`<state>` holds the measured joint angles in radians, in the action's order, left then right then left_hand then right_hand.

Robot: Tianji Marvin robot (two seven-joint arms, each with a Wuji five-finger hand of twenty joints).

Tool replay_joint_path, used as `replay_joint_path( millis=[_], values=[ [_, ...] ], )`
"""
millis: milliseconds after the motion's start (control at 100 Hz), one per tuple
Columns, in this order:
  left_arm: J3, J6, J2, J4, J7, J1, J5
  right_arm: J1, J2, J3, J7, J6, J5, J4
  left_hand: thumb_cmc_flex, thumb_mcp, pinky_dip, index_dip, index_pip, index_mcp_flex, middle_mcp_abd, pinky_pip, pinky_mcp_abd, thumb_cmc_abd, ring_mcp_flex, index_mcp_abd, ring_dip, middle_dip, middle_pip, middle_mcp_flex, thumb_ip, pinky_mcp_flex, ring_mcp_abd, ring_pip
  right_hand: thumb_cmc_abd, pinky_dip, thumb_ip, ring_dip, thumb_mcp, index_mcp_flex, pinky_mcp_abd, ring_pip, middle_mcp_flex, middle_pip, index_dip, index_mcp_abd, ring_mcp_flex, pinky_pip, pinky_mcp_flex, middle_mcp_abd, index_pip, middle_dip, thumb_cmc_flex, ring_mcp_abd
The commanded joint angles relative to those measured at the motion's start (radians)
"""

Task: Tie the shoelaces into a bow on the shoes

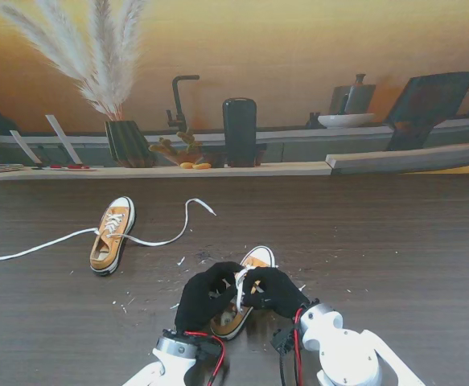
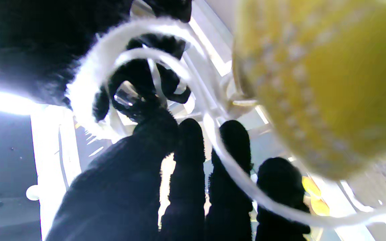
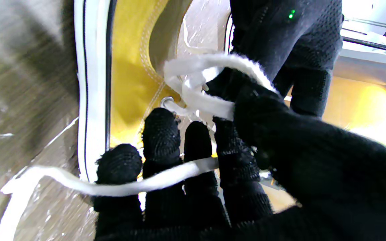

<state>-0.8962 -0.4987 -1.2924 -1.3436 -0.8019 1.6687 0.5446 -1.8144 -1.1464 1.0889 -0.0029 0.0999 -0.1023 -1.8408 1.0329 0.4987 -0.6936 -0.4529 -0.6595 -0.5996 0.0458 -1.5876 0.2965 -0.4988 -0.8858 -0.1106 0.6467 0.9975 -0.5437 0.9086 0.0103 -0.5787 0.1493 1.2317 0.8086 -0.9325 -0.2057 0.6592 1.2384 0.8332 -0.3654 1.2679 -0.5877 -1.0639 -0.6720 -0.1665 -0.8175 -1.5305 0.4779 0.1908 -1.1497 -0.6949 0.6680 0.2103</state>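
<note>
We had both hands w/ black gloves over the near shoe (image 1: 244,291), a yellow sneaker w/ white toe cap lying on the dark wood counter (image 1: 395,241) close to us, toe pointing away. Our left hand (image 1: 204,296) sat on the shoe's left side, our right hand (image 1: 276,291) on its right, fingertips nearly meeting over the white lace (image 1: 240,283) at the shoe's middle. In the right wrist view our right hand (image 3: 193,174) pinched a lace loop (image 3: 206,80) betw. thumb and fingers, w/ another strand draped across the finger backs and trailing onto the counter by the shoe's white sole edge (image 3: 92,93); so it was closed on the lace. In the left wrist view our left hand (image 2: 166,187) had a lace strand (image 2: 240,180) running across its fingers and a loop (image 2: 89,87) curling past them, yellow shoe side (image 2: 327,87) blurred close by; grip looked closed on the lace, tho the exact pinch was hidden. The 2nd shoe (image 1: 112,235) lay well apart, farther from us to the left, its long white laces (image 1: 170,233) untied and spread out both ways across the counter.
</note>
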Motion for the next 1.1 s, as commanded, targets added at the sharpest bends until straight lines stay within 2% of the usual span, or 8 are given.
replay_joint_path(
  millis=[0, 110, 220, 400, 510, 600, 790, 1090],
  values=[
    [0.002, -0.011, 0.0, 0.021, 0.033, 0.007, -0.001, -0.001, 0.003, -0.004, 0.02, 0.006, -0.001, -0.007, -0.006, -0.052, -0.013, 0.025, 0.011, -0.036, -0.018, 0.009, -0.009, -0.027, 0.021, -0.187, 0.033, 0.021, 0.016, 0.01, 0.032, 0.013, -0.024, -0.006, -0.002, -0.009, 0.022, 0.003, 0.029, 0.028, -0.007, -0.009, -0.014, 0.013, -0.021, 0.036, -0.017, -0.01, -0.002, 0.009, 0.01, 0.004, 0.023, 0.001],
    [-0.002, -0.029, 0.003, 0.021, 0.049, 0.007, -0.006, 0.001, 0.004, -0.006, 0.025, 0.011, -0.001, -0.006, 0.006, -0.065, -0.014, 0.046, -0.022, -0.126, -0.017, 0.012, -0.008, -0.017, 0.023, -0.213, 0.034, 0.025, 0.022, 0.012, 0.045, 0.017, -0.028, -0.008, -0.003, -0.009, 0.022, 0.003, 0.027, 0.027, -0.007, -0.009, -0.014, 0.014, -0.021, 0.036, -0.017, -0.011, -0.001, 0.009, 0.011, 0.004, 0.024, 0.001],
    [-0.001, -0.03, 0.005, 0.022, 0.057, 0.005, -0.004, 0.004, 0.004, -0.009, 0.028, 0.015, 0.002, -0.007, 0.01, -0.087, -0.017, 0.086, -0.08, -0.189, -0.013, 0.016, -0.005, -0.007, 0.024, -0.222, 0.037, 0.028, 0.034, 0.018, 0.043, 0.021, -0.027, -0.009, -0.005, -0.009, 0.022, 0.003, 0.026, 0.027, -0.007, -0.009, -0.014, 0.014, -0.022, 0.034, -0.016, -0.011, -0.002, 0.009, 0.012, 0.003, 0.025, 0.001],
    [0.011, -0.027, 0.006, 0.034, 0.061, -0.009, 0.001, 0.008, 0.006, -0.012, 0.036, 0.019, 0.006, -0.01, 0.007, -0.088, -0.019, 0.098, -0.098, -0.22, -0.012, 0.016, -0.003, 0.0, 0.023, -0.225, 0.039, 0.027, 0.037, 0.019, 0.042, 0.021, -0.028, -0.006, -0.005, -0.01, 0.023, 0.004, 0.025, 0.028, -0.007, -0.009, -0.014, 0.015, -0.024, 0.031, -0.017, -0.012, 0.0, 0.009, 0.013, 0.003, 0.027, 0.002],
    [0.01, -0.059, 0.006, 0.034, 0.102, -0.01, -0.029, 0.012, 0.007, -0.012, 0.045, 0.028, 0.008, -0.011, 0.049, -0.09, -0.022, 0.106, -0.127, -0.249, -0.014, 0.028, -0.015, 0.014, 0.053, -0.226, 0.047, 0.059, 0.04, -0.015, 0.047, 0.046, -0.038, -0.005, -0.008, -0.01, 0.023, 0.004, 0.024, 0.027, -0.006, -0.009, -0.015, 0.015, -0.025, 0.032, -0.017, -0.013, 0.0, 0.009, 0.014, 0.002, 0.027, 0.001],
    [0.012, -0.067, -0.002, 0.038, 0.089, -0.01, -0.038, 0.012, 0.004, -0.013, 0.036, 0.031, 0.014, -0.011, 0.07, -0.085, -0.03, 0.076, -0.173, -0.279, -0.019, 0.035, -0.022, 0.014, 0.069, -0.23, 0.055, 0.072, 0.044, -0.031, 0.043, 0.056, -0.053, -0.001, -0.01, -0.01, 0.022, 0.005, 0.022, 0.027, -0.007, -0.007, -0.015, 0.016, -0.026, 0.031, -0.018, -0.013, -0.001, 0.01, 0.014, 0.002, 0.029, 0.003],
    [0.012, -0.07, 0.0, 0.033, 0.087, -0.002, -0.031, 0.005, 0.002, -0.005, 0.026, 0.019, 0.021, -0.016, 0.091, -0.08, -0.044, -0.005, -0.229, -0.266, -0.025, 0.047, -0.028, 0.017, 0.085, -0.224, 0.061, 0.077, 0.056, -0.049, 0.042, 0.072, -0.056, -0.006, -0.015, -0.01, 0.02, 0.005, 0.019, 0.026, -0.007, -0.007, -0.015, 0.016, -0.027, 0.032, -0.018, -0.013, 0.0, 0.01, 0.016, 0.002, 0.029, 0.003],
    [0.01, -0.086, 0.01, 0.03, 0.122, 0.002, -0.03, -0.002, 0.005, 0.009, 0.053, 0.023, 0.071, -0.033, 0.091, -0.099, -0.056, -0.007, -0.191, -0.262, -0.027, 0.06, -0.035, 0.046, 0.104, -0.233, 0.065, 0.078, 0.07, -0.058, 0.045, 0.09, -0.057, -0.015, -0.022, -0.01, 0.018, 0.006, 0.015, 0.023, -0.008, -0.008, -0.015, 0.017, -0.03, 0.029, -0.017, -0.013, 0.0, 0.011, 0.017, 0.001, 0.034, 0.003]
  ],
)
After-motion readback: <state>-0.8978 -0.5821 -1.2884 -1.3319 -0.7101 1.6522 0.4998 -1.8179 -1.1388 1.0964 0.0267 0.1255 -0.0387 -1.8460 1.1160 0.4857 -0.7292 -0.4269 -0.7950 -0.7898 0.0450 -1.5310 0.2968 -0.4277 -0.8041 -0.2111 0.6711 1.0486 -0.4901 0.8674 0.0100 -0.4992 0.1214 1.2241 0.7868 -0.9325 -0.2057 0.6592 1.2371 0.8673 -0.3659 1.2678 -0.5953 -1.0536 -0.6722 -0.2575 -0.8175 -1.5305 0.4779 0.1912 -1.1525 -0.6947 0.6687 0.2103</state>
